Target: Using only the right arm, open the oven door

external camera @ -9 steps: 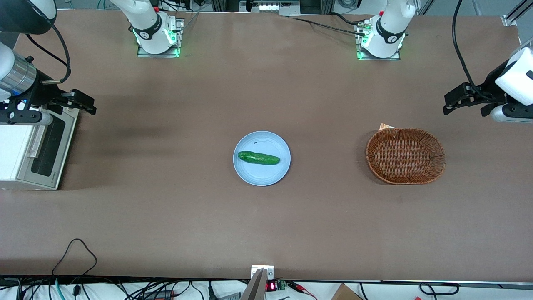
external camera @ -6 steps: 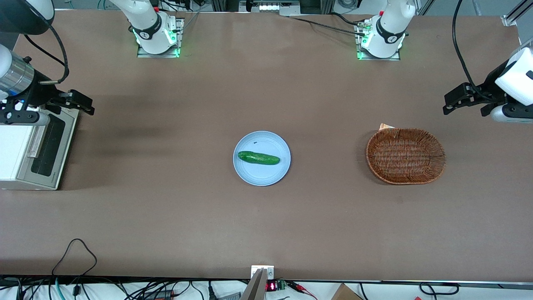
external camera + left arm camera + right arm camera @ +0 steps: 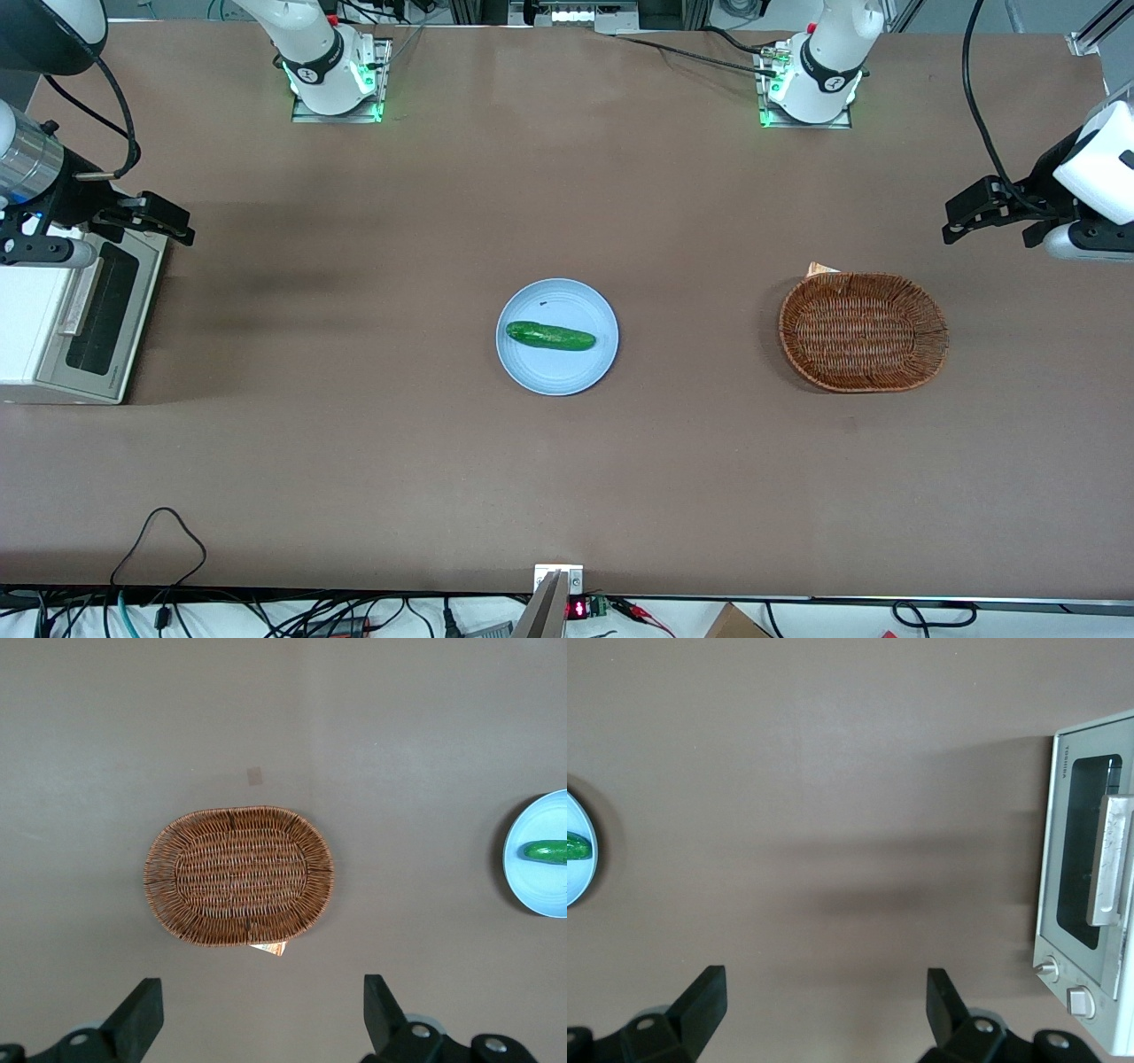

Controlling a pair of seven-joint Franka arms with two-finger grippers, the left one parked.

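The cream-white oven (image 3: pixel 35 332) stands at the working arm's end of the table. Its oven door (image 3: pixel 104 312), with dark glass and a silver bar handle (image 3: pixel 78 298), lies shut against the body and faces the table's middle. The right arm (image 3: pixel 31 168) hangs over the oven's end farther from the front camera. Its black gripper (image 3: pixel 168 221) is open above the table just in front of the door, touching nothing. The right wrist view shows the gripper (image 3: pixel 824 1001) with jaws wide apart over bare table, and the oven door (image 3: pixel 1076 895), handle (image 3: pixel 1109 859) and two knobs (image 3: pixel 1046 969) off to one side.
A blue plate (image 3: pixel 567 372) with a cucumber (image 3: pixel 550 336) sits mid-table. A wicker basket (image 3: pixel 863 331) lies toward the parked arm's end. Two arm bases (image 3: pixel 332 75) stand along the table edge farthest from the front camera.
The right arm and its gripper have drifted a little toward the working arm's end of the table. The oven door has not moved.
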